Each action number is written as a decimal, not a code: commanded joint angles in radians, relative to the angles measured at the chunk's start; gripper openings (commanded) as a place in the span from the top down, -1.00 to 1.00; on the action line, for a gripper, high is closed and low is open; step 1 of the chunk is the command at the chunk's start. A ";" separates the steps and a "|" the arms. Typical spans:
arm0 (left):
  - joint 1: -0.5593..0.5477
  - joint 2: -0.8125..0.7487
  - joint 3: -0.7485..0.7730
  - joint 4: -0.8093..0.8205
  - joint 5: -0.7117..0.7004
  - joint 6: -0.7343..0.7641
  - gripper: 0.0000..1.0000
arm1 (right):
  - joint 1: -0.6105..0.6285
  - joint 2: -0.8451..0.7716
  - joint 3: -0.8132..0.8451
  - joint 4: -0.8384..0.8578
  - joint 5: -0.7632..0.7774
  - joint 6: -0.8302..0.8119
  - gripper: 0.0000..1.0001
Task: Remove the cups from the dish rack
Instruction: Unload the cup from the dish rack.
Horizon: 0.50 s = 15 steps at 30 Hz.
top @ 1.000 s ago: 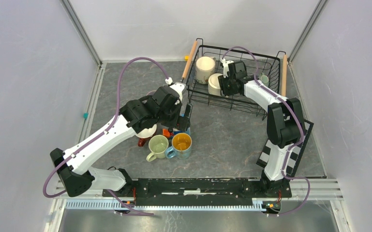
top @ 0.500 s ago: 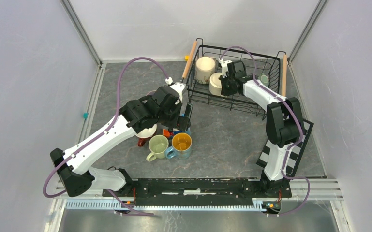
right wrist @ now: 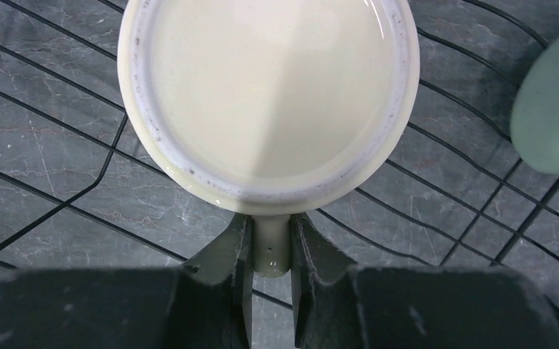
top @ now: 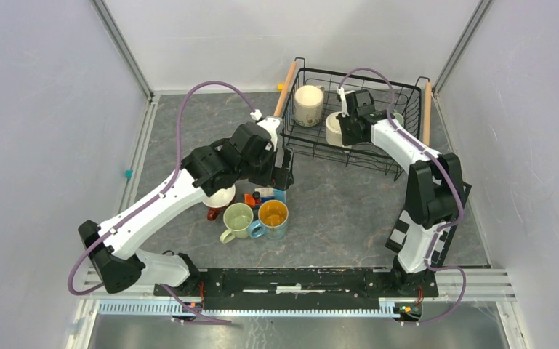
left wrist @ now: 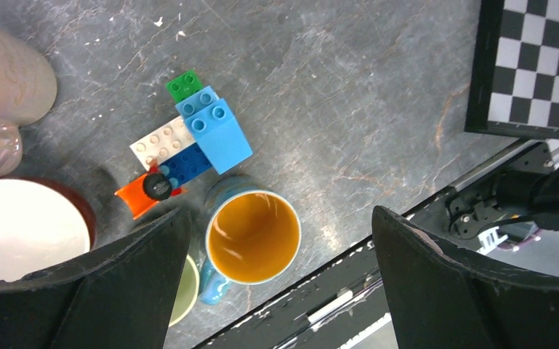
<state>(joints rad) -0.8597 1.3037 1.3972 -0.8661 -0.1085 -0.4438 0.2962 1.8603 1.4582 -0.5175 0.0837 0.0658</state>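
Observation:
The black wire dish rack [top: 356,73] stands at the back right. In it are a tall cream mug [top: 309,104], a second cream mug [top: 332,127] and a pale green mug [top: 397,118]. My right gripper [top: 345,125] is shut on the second cream mug's handle [right wrist: 271,247]; that mug [right wrist: 269,94] fills the right wrist view. My left gripper [left wrist: 280,283] is open and empty, above a blue mug with a yellow inside [left wrist: 253,236]. On the table stand that blue mug [top: 272,216], a pale green mug [top: 237,218], a dark red mug [left wrist: 25,229] and a pink-beige mug [left wrist: 3,80].
A toy block cluster [left wrist: 189,142] lies beside the blue mug, under my left wrist. A checkerboard panel [left wrist: 531,65] leans by the right arm's base. The rack's pale green mug [right wrist: 552,109] lies right of the held mug. Grey walls close in the table.
My right gripper and the cream mug in it have shifted slightly right inside the rack. My left arm has moved a little right, above the table mugs.

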 commanded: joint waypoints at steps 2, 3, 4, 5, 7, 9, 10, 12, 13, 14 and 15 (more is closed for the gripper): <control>0.011 0.029 0.073 0.109 0.047 -0.093 -1.00 | -0.011 -0.117 0.077 0.047 0.061 0.059 1.00; 0.013 0.034 0.077 0.124 0.052 -0.103 -1.00 | -0.012 -0.122 0.078 0.045 0.065 0.064 1.00; 0.014 0.038 0.080 0.140 0.057 -0.116 -1.00 | -0.012 -0.126 0.080 0.043 0.071 0.069 1.00; 0.019 0.042 0.084 0.160 0.061 -0.130 -1.00 | -0.013 -0.131 0.082 0.038 0.077 0.071 1.00; 0.026 0.048 0.087 0.196 0.066 -0.155 -1.00 | -0.015 -0.142 0.083 0.036 0.094 0.078 1.00; 0.041 0.054 0.094 0.235 0.077 -0.178 -1.00 | -0.017 -0.157 0.089 0.035 0.114 0.088 1.00; 0.049 0.059 0.098 0.254 0.084 -0.192 -1.00 | -0.019 -0.166 0.094 0.034 0.118 0.092 1.00; 0.068 0.066 0.096 0.303 0.103 -0.216 -1.00 | -0.021 -0.178 0.112 0.031 0.121 0.100 1.00; 0.078 0.070 0.096 0.323 0.104 -0.230 -1.00 | -0.022 -0.182 0.125 0.029 0.122 0.105 1.00; 0.091 0.076 0.095 0.346 0.132 -0.245 -1.00 | -0.023 -0.186 0.136 0.025 0.122 0.110 1.00; 0.105 0.083 0.094 0.373 0.153 -0.258 -1.00 | -0.023 -0.188 0.153 0.019 0.121 0.113 1.00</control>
<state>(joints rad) -0.7959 1.3678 1.4540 -0.6464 -0.0227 -0.6033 0.2790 1.7660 1.4967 -0.5797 0.1654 0.1436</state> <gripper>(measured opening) 0.997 0.222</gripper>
